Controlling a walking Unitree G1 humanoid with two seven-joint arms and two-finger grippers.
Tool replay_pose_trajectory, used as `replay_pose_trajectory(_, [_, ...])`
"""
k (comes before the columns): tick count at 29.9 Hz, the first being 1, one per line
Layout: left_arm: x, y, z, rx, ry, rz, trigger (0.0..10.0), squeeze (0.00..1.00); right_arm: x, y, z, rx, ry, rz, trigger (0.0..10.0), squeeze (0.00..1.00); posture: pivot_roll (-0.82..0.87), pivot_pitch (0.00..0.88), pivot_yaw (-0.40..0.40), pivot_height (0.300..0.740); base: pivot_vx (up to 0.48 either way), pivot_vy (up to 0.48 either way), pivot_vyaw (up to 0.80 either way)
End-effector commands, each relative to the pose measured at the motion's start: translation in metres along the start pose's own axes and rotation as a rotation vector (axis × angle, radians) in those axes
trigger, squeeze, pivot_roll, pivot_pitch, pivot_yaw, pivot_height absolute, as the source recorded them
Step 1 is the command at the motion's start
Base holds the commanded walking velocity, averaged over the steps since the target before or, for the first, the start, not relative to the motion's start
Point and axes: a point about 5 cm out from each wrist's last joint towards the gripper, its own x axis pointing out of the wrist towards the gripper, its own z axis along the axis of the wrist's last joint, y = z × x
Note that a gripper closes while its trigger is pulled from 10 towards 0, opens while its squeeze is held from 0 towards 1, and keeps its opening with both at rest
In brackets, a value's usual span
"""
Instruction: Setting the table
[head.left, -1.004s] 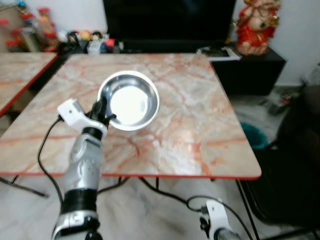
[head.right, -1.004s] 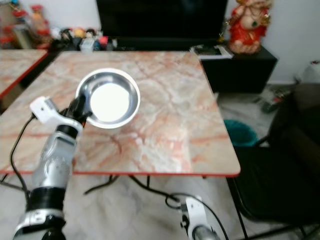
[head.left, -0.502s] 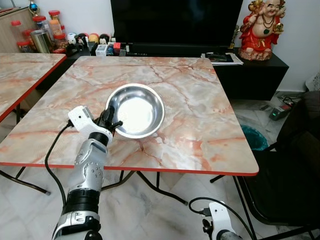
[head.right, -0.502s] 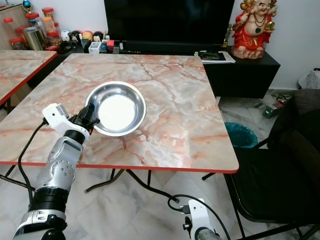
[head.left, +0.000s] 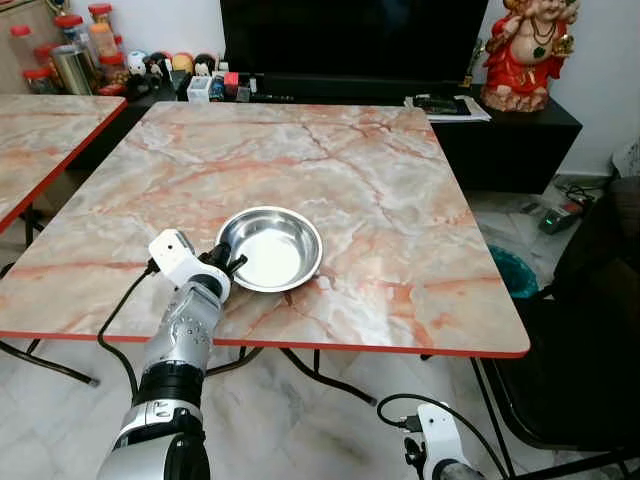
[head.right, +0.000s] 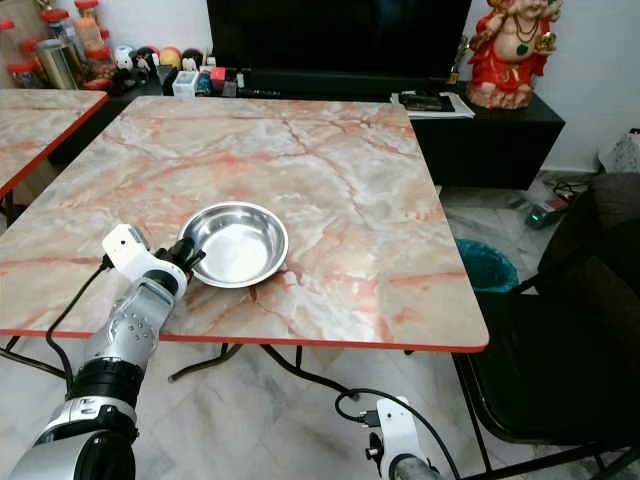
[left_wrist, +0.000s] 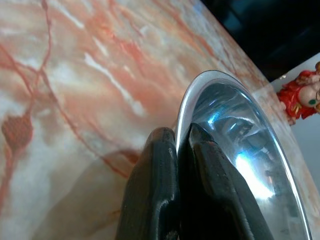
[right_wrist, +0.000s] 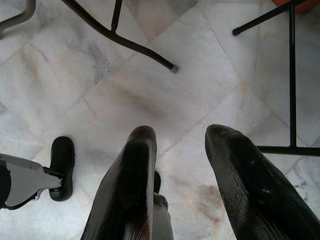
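A: Head view: steel bowl is held just above the marble counter near its front edge, left hand at its rim.

B: Left wrist: fingers clenched on that thin rim. Probably light, stiff, slippery.

A: Right wrist: right hand spread, idle above the floor.

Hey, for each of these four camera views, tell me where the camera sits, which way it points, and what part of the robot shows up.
Left eye view: on the head, looking forward and down at the marble table and steel bowl; left arm and left gripper show.
Right eye view: same head camera, same scene; both share the bowl, table and left arm.
Left wrist view: on the left wrist, looking along its fingers, which pinch the bowl's rim.
Right wrist view: on the right wrist, pointing down at the tiled floor; right gripper open, a foot visible.
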Motion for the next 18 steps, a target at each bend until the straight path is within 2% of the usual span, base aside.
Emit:
replay_pose_trajectory(1, [0.002,-0.007,0.004,-0.004,0.005,-0.009,10.0,0.00,0.000,-0.001,-0.001,0.005,0.002,-0.002,10.0,0.00,0.00,0.000,-0.019,0.719,0.000,0.000,0.00])
replay_pose_trajectory(7, [-0.002,0.003,-0.001,0.006,0.044,0.052,10.0,0.00,0.000,0.001,0.000,0.005,0.000,0.005,10.0,0.00,0.00,0.000,-0.019,0.719,0.000,0.000,0.00])
replay_pose_trajectory(16, [-0.005,0.006,-0.006,-0.004,0.084,0.075,10.0,0.00,0.000,0.002,0.000,0.002,0.002,0.007,10.0,0.00,0.01,0.000,-0.019,0.719,0.000,0.000,0.00])
replay_pose_trajectory(17, [-0.005,0.006,-0.007,-0.009,0.089,0.077,10.0,0.56,0.000,0.002,0.000,0.002,0.002,0.007,10.0,0.00,0.01,0.000,-0.019,0.719,0.000,0.000,0.00])
replay_pose_trajectory(18, [-0.005,0.007,-0.007,-0.012,0.095,0.080,10.0,0.94,0.000,0.002,0.000,0.003,0.003,0.008,10.0,0.00,0.00,0.000,-0.018,0.719,0.000,0.000,0.00])
